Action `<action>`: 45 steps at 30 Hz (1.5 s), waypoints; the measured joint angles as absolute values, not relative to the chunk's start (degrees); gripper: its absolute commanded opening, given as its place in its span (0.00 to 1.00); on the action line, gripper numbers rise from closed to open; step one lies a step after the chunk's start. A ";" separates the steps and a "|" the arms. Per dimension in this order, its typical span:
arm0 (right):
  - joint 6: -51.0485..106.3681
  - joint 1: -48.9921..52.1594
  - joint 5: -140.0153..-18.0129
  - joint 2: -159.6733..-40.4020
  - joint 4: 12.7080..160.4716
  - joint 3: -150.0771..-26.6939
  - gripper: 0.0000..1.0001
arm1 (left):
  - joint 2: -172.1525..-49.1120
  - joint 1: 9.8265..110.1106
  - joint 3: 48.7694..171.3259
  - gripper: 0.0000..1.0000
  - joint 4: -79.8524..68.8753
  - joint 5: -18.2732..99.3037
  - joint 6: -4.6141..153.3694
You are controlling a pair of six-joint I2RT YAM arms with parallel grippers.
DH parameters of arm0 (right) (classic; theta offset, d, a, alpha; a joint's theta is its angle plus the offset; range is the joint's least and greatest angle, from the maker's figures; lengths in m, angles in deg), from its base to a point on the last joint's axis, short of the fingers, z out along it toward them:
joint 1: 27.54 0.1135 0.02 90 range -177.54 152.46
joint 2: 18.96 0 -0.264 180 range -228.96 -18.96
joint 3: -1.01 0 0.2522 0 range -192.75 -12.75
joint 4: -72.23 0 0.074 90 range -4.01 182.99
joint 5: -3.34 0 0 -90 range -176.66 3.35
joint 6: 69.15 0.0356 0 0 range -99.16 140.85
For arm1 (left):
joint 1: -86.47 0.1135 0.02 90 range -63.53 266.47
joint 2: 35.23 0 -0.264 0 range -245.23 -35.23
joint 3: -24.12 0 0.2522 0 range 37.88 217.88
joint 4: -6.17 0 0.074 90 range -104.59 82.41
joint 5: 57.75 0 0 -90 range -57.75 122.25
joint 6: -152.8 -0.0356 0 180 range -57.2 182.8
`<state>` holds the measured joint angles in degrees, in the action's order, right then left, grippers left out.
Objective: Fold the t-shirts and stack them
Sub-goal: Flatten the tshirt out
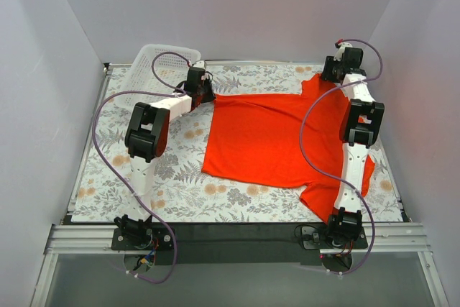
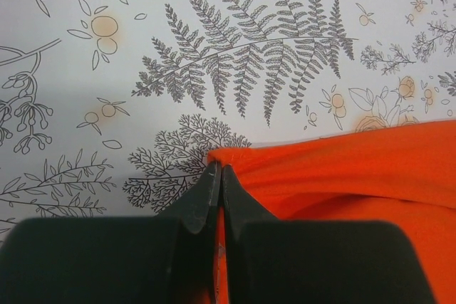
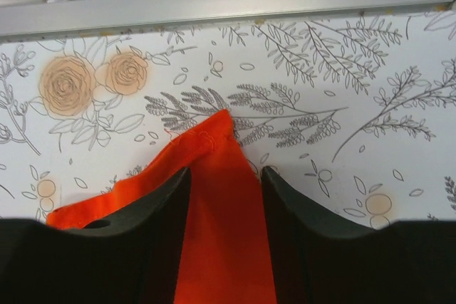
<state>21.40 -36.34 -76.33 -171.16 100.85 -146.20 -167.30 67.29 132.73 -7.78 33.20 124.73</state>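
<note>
The orange-red t-shirt [image 1: 266, 138] lies spread on the floral table cover, with one sleeve near the front right. My left gripper [image 1: 205, 93] is at the shirt's far left corner. In the left wrist view that gripper [image 2: 217, 169] is shut on the shirt's edge [image 2: 342, 169], with fabric pinched between the jaws. My right gripper [image 1: 329, 75] is at the shirt's far right corner. In the right wrist view that gripper [image 3: 226, 172] is open, its jaws standing either side of a pointed corner of the shirt [image 3: 214, 147].
A white mesh basket [image 1: 162, 66] stands at the far left, just behind my left gripper. A metal rail [image 3: 228, 1] runs along the table's far edge, close to my right gripper. White walls enclose the table on three sides.
</note>
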 measured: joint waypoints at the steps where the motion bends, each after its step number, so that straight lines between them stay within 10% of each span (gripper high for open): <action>1: 21.27 -36.32 -76.57 -171.31 100.50 -146.35 0.39 | -167.19 67.29 132.62 0.00 -7.76 33.31 124.73; 8: 19.98 -36.56 -77.44 -171.16 100.30 -145.57 0.01 | -166.44 67.29 131.52 0.00 -7.97 33.79 124.73; 18: 14.89 -37.63 -75.96 -160.29 101.63 -129.15 0.01 | -164.11 67.29 128.66 0.00 -8.48 34.23 124.75; 23: 12.38 -38.81 -73.90 -156.34 103.49 -123.60 0.30 | -163.08 67.29 127.48 0.00 -8.76 34.43 124.75; 45: 16.62 -40.97 -69.75 -163.86 106.49 -136.45 0.33 | -163.03 67.29 127.18 0.00 -8.89 34.58 124.69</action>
